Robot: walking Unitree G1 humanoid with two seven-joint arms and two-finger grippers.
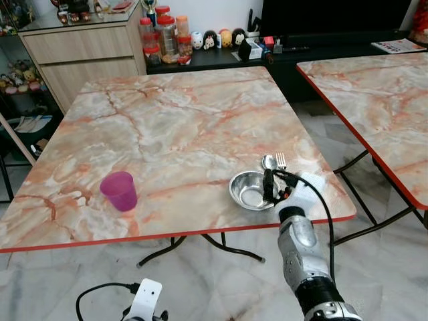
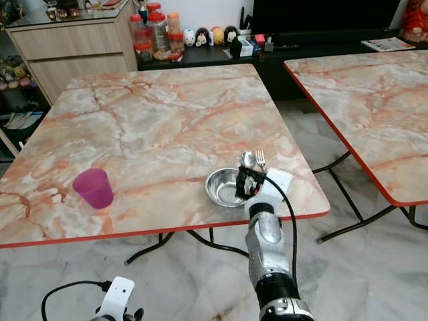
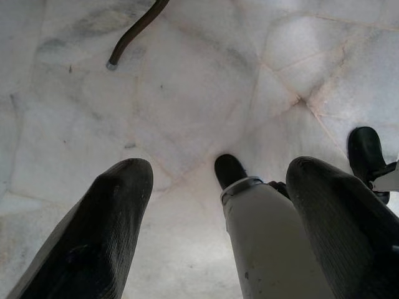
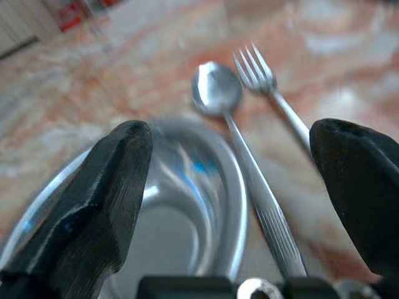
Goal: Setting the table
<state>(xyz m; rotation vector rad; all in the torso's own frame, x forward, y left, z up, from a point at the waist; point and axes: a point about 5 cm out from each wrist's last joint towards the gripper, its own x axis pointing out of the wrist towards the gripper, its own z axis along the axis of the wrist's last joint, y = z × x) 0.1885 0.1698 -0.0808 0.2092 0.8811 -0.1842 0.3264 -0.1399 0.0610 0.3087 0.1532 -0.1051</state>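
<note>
On the marble table (image 1: 174,127), near its front right corner, stands a steel bowl (image 1: 249,190). A spoon (image 4: 249,168) and a fork (image 4: 274,99) lie side by side just right of the bowl, heads pointing away from me. My right gripper (image 1: 277,188) hovers low over the bowl's right rim, open; in the right wrist view its fingers (image 4: 118,180) straddle the spoon handle and the rim without holding anything. A purple cup (image 1: 120,190) stands upright at the front left. My left gripper (image 3: 218,180) hangs open above the floor beside my leg.
A second marble table (image 1: 374,93) stands to the right, with a floor gap between the two. Behind are a wooden cabinet (image 1: 80,50), jars (image 1: 164,37) and small figurines on a dark low unit. The table's red front edge (image 1: 200,233) runs beneath my right arm.
</note>
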